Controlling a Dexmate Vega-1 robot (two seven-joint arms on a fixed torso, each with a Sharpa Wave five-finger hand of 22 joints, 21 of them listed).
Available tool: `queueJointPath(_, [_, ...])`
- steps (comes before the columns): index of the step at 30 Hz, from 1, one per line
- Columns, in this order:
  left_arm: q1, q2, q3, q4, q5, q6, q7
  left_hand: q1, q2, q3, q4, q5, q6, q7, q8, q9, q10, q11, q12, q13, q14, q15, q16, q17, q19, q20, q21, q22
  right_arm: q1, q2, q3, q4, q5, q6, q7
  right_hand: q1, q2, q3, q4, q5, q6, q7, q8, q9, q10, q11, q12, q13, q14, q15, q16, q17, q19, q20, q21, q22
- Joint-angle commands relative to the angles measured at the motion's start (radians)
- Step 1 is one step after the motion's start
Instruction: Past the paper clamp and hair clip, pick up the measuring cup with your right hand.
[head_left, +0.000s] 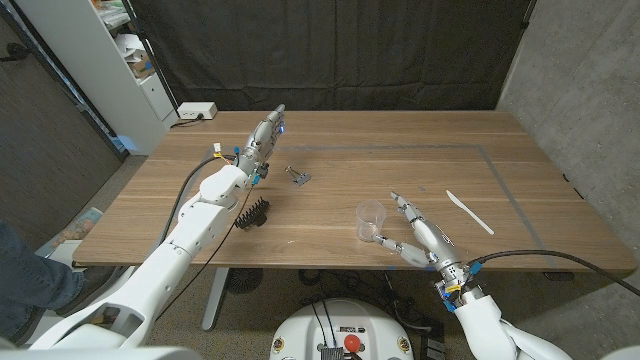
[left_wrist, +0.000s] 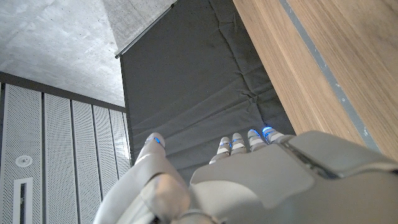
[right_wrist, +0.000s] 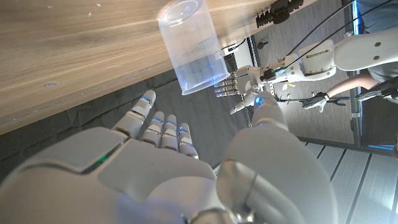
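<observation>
The right hand (head_left: 408, 230) sits low over the near side of the counter (head_left: 400, 160), fingers spread wide and holding nothing, with the clear measuring cup (head_left: 370, 221) standing upright just beside it, between the long fingers and the thumb but, as far as I can tell, not yet touched. From the right wrist view the cup (right_wrist: 189, 46) stands just beyond the fingertips (right_wrist: 163, 121), so I'd say this is the approach, right before the grasp. The next move looks to call for easing the hand forward until the cup sits in the gap, then closing gently around its wall; it is light, clear plastic and could tip or skid if nudged first. The left hand (head_left: 262, 140) is held up over the far left of the counter, fingers straight, apart and carrying nothing. Counting things: one measuring cup, one black hair clip (head_left: 253, 214) near the left forearm, one metal paper clamp (head_left: 298, 176) farther back, and one white stick-like object (head_left: 469, 212) off to the right.
</observation>
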Motion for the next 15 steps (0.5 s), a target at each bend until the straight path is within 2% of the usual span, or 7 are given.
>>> queueJointPath(1, [0.007, 0.011, -0.002, -0.025, 0.002, 0.010, 0.008, 0.003, 0.009, -0.001, 0.001, -0.001, -0.005, 0.002, 0.000, 0.003, -0.014, -0.001, 0.002, 0.003, -0.065, 0.004, 0.004, 0.003, -0.115, 0.003, 0.003, 0.002, 0.041, -0.003, -0.054, 0.009, -0.028, -0.077, -0.025, -0.002, -0.015, -0.007, 0.003, 0.011, -0.010, 0.004, -0.004, 0.004, -0.010, 0.002, -0.005, 0.003, -0.014, 0.003, -0.002, 0.003, -0.011, 0.001, -0.003, 0.005])
queueJointPath(15, [0.010, 0.016, -0.003, -0.031, 0.000, 0.009, 0.012, 0.003, 0.010, -0.002, 0.000, -0.001, -0.003, 0.001, 0.002, 0.003, -0.012, -0.001, 0.003, 0.003, -0.065, 0.005, 0.005, 0.003, -0.115, 0.004, 0.003, 0.002, 0.076, -0.036, -0.095, 0.011, -0.017, -0.120, -0.012, -0.006, -0.022, -0.016, 0.008, 0.020, -0.006, 0.007, 0.000, 0.004, -0.013, 0.010, -0.003, 0.004, -0.017, 0.010, -0.001, 0.005, -0.015, 0.005, -0.002, 0.005])
